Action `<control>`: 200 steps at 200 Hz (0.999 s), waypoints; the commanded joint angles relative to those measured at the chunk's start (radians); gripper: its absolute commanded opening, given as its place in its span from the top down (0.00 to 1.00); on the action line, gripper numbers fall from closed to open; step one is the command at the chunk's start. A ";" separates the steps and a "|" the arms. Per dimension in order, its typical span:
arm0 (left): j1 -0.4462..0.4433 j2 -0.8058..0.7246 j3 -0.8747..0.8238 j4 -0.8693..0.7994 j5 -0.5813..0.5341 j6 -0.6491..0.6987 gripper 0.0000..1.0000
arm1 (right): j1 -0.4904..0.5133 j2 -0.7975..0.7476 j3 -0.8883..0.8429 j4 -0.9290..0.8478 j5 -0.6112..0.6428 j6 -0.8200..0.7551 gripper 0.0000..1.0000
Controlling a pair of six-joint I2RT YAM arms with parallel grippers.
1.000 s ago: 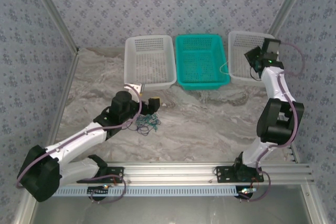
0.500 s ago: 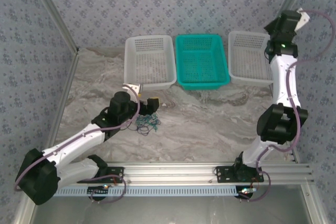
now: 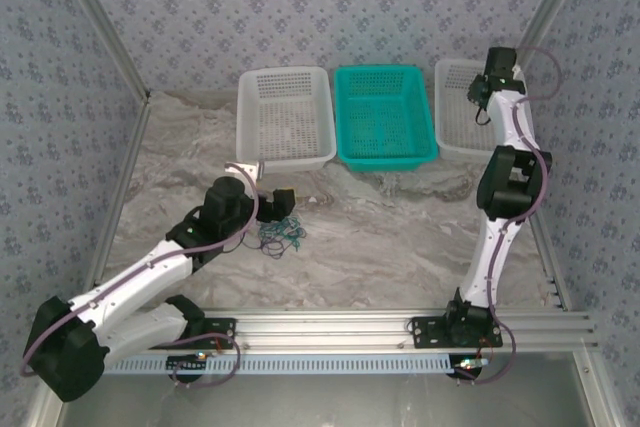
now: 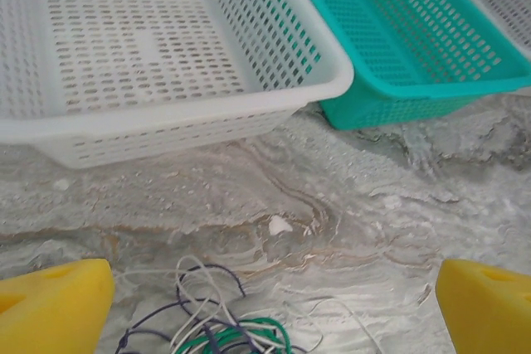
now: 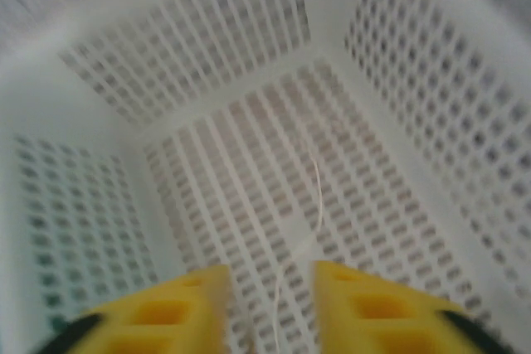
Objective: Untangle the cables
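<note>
The cables (image 3: 281, 237) lie as a small tangle of dark, green and white strands on the marble table, just in front of my left gripper (image 3: 283, 203). In the left wrist view the tangle (image 4: 211, 329) sits at the bottom edge between the yellow fingertips (image 4: 54, 308), which stand wide apart; the left gripper (image 4: 270, 312) is open and holds nothing. My right gripper (image 3: 480, 97) hovers over the right white basket (image 3: 455, 137). In the right wrist view a thin white wire (image 5: 318, 192) lies on the basket floor, running down between the parted fingers of the right gripper (image 5: 272, 312).
Three baskets line the back: a left white one (image 3: 285, 159), a teal one (image 3: 385, 157) and the right white one. Patterned walls and metal rails close in the sides. The left white basket's rim (image 4: 166, 118) is close ahead of my left gripper.
The right arm swung up and back, then came down over the far part of the right basket. The left arm shifted slightly; the tangle stayed put.
</note>
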 commanded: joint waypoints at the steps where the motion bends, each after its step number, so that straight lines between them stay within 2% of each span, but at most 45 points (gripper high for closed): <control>1: 0.000 -0.020 0.051 -0.067 -0.016 -0.013 0.01 | 0.004 -0.118 0.100 -0.150 0.074 0.066 0.00; 13: 0.001 -0.014 0.069 -0.085 -0.006 -0.004 0.01 | 0.001 -0.180 0.055 -0.139 0.089 0.075 0.00; 24: 0.002 -0.005 0.087 -0.107 -0.012 -0.008 0.01 | -0.007 -0.244 0.006 -0.119 0.051 0.081 0.00; 49: 0.024 0.022 0.142 -0.207 -0.057 -0.088 0.01 | 0.006 -0.395 -0.104 -0.098 -0.002 0.090 0.00; 57: 0.042 0.032 0.157 -0.235 -0.049 -0.114 0.01 | 0.015 -0.453 -0.151 -0.088 -0.063 0.097 0.01; 76: 0.095 0.064 0.185 -0.317 -0.019 -0.182 0.01 | 0.057 -0.605 -0.295 -0.048 -0.361 0.121 0.05; 82: 0.116 0.075 0.190 -0.338 -0.002 -0.195 0.01 | 0.100 -0.665 -0.365 -0.023 -0.460 0.119 0.07; 92: 0.143 0.095 0.194 -0.367 0.023 -0.214 0.02 | 0.183 -0.747 -0.482 0.040 -0.516 0.123 0.09; 119: 0.180 0.125 0.197 -0.433 0.042 -0.252 0.05 | 0.539 -0.901 -0.740 0.169 -0.417 0.119 0.11; 144: 0.191 0.141 0.193 -0.435 0.031 -0.289 0.12 | 0.751 -0.906 -0.830 0.165 -0.381 0.125 0.12; 164: 0.198 0.191 0.190 -0.424 -0.011 -0.304 0.19 | 0.850 -0.879 -0.882 0.159 -0.409 0.145 0.13; 180: 0.207 0.249 0.187 -0.407 0.003 -0.297 0.23 | 0.917 -0.849 -0.947 0.181 -0.466 0.178 0.13; 200: 0.210 0.313 0.187 -0.398 0.005 -0.299 0.26 | 0.969 -0.824 -0.984 0.214 -0.475 0.196 0.12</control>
